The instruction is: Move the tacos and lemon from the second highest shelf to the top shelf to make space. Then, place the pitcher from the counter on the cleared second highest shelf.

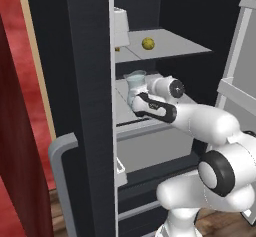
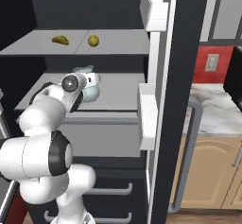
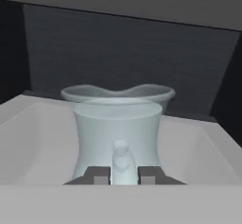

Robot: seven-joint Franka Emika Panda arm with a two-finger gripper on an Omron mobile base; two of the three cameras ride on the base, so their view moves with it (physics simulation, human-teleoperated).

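- Dark fridge walls [image 3: 127, 53] frame the open compartment where the arm reaches in, with the door standing open to one side.
- Pitcher [image 3: 118, 133], pale blue and translucent, stands upright over the second highest shelf [image 2: 118, 95]; whether its base touches the panel cannot be told.
- Gripper [image 3: 121, 175] is clamped on the pitcher's handle, a dark fingertip [image 3: 97, 176] on each side of it in the hand view.
- From the left base view the pitcher [image 1: 136, 85] sits at the end of the white wrist, near the shelf's left side.
- Lemon [image 2: 93, 40] rests on the top shelf [image 2: 123, 43], directly above.
- Taco [image 2: 60, 40] lies just beside the lemon, apart from it, on the same panel.
- Marble table [image 2: 212, 109] with tan cabinet doors shows beyond the fridge door, well apart from the arm.
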